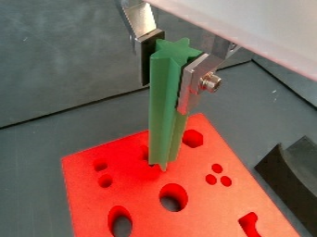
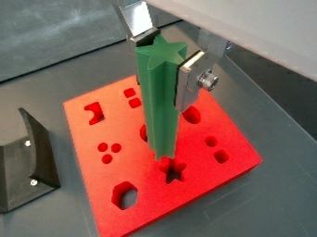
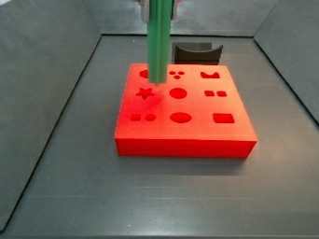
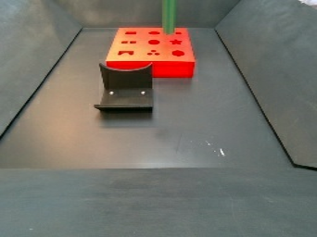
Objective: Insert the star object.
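Star object [image 2: 160, 97], the long green ridged rod, stands upright in the gripper [image 2: 171, 57], whose flat silver fingers [image 2: 194, 76] are pressed against its upper part on opposite sides, so the jaws are clamped on the rod. In both wrist views the rod hangs over the red block [image 2: 235, 155], with its star-shaped top end showing between the plates [image 1: 172, 48]. In a wrist view the rod's lower tip [image 2: 162, 155] sits just above and right beside the star-shaped hole [image 2: 173, 170]; the hole's points still show in front of the tip, and the tip has not entered it yet. In a side view the rod [image 3: 159, 39] comes down from the top edge of the picture, and its lower end lies over the block's back left part [image 3: 149, 75], while the star hole [image 3: 145, 93] is seen a little nearer the camera. The red block [image 3: 187, 140] lies flat on the dark floor, with round, square and other shaped holes across its top. The fixture [image 4: 125, 88], a dark L-shaped bracket on a base plate, stands on the floor just beside the block in a side view, and the rod [image 4: 170, 17] rises above the block [image 4: 186, 67] behind it. A small black curved block [image 3: 196, 52] sits behind the red block, close to its rear edge.
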